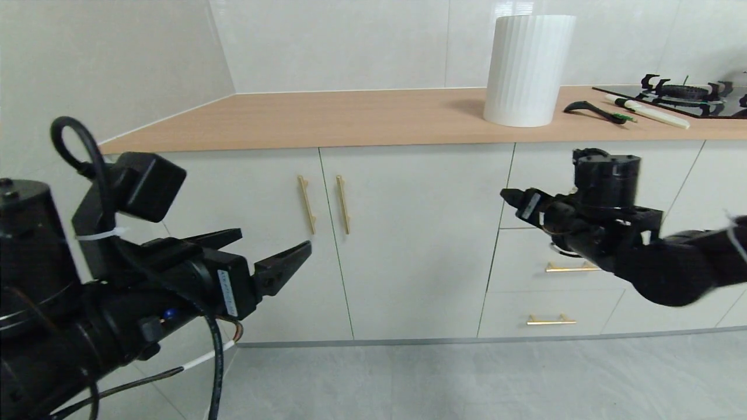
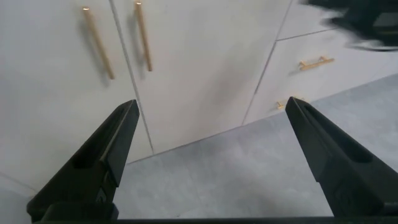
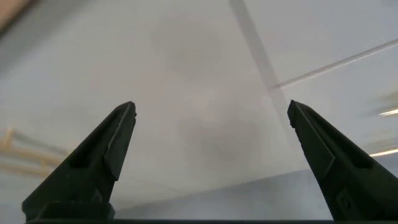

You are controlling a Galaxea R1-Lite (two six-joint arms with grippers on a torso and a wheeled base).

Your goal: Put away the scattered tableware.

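Pale cabinets (image 1: 408, 245) are filling the wall ahead, with a wooden countertop (image 1: 327, 119) running along their top and grey floor tiles (image 1: 467, 379) lying below. Two cabinet doors are meeting at a pair of upright brass handles (image 1: 324, 204), and drawers with brass pulls (image 1: 550, 319) are sitting further to the right.

A tall white ribbed container (image 1: 527, 70) is standing upright on the countertop, with a black gas hob (image 1: 688, 96) sitting near the right end.

The left gripper (image 1: 275, 239) is hanging in front of the cabinet doors, below countertop level, with its jaws spread wide and nothing between them; the left wrist view (image 2: 211, 104) is looking past it at the doors, handles and floor. The right gripper (image 1: 513, 198) is hovering in front of the drawers, and the right wrist view (image 3: 210, 107) is showing its jaws equally wide apart and holding nothing.

The scattered tableware is lying on the countertop between the container and the hob: a long white utensil (image 1: 648, 112) with a black band is resting by the hob's edge, and a black-handled utensil (image 1: 592, 109) is lying just beside it, nearer the container. Both are well apart from either gripper.
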